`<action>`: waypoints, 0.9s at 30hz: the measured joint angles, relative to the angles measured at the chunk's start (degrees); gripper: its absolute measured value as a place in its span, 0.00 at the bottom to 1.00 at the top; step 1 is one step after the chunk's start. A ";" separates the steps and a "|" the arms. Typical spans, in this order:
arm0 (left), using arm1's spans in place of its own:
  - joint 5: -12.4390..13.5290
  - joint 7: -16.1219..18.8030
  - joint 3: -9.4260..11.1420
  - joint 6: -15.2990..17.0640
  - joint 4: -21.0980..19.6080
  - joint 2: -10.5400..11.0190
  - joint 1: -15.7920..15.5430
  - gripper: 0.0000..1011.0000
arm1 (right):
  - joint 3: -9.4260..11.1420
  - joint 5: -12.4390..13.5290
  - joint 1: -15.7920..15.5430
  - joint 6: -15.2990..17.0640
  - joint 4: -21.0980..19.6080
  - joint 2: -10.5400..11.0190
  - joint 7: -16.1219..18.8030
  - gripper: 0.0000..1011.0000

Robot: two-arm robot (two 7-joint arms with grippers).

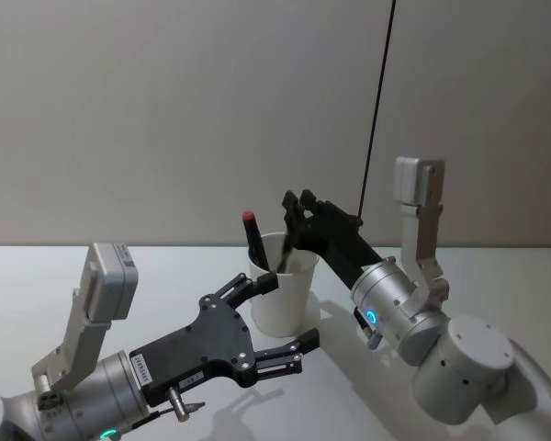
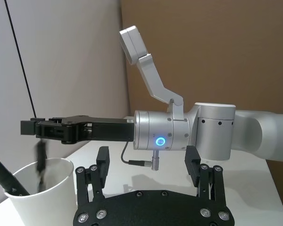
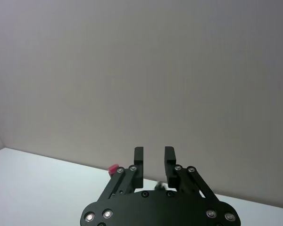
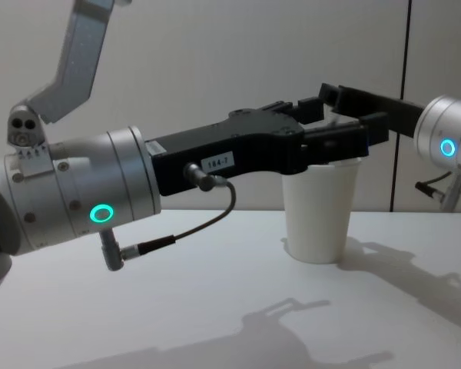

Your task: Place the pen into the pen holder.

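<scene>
White paper cup (image 1: pixel 283 292) upright on table, red-capped pen (image 1: pixel 254 237) leaning inside (cap up)

The head view looks down on the pen holder (image 1: pixel 283 294), the chest view faces it side-on from nearby, and the left wrist view looks across its rim.

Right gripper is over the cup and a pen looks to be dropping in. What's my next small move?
Probably lift the right gripper straight up and clear. It is open above the paper cup, a dark pen is inside its mouth, unheld. The left gripper, open, flanks the cup.
</scene>
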 joint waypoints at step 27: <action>0.00 0.00 0.00 0.00 0.00 0.00 0.00 0.99 | 0.51 -0.23 -0.67 0.47 -0.62 -0.33 -0.11 0.99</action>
